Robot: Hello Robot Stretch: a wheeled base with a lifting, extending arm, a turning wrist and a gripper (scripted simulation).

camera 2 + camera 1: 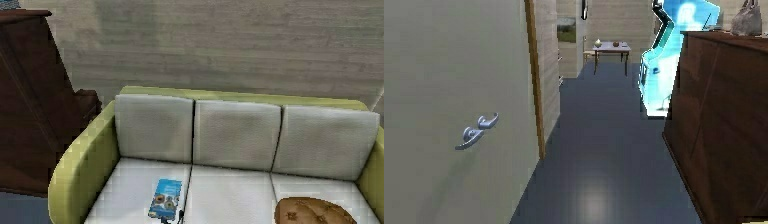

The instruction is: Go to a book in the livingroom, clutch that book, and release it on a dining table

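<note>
A blue book [166, 197] lies flat on the left seat cushion of a pale sofa [90, 165] with yellow-green arms, low in the arm side view. Just right of the book, a thin dark sliver [182, 210] rises from the bottom edge; it looks like the tip of my gripper's fingers. With the book lying on the cushion right beside it, I cannot tell whether the gripper holds anything. Far down the hallway in the forward view stands a small pale-topped table [610, 52] with small objects on it.
A pale door [454, 100] with a lever handle [476, 131] covers the forward view's left. A dark wooden cabinet [729, 120] bearing a grey bag [748, 20] lines the right, with a bright blue object [666, 60] beyond. Dark blue floor [599, 150] runs between. A brown cushion [312, 211] lies on the sofa; dark wooden furniture [30, 100] stands beside it.
</note>
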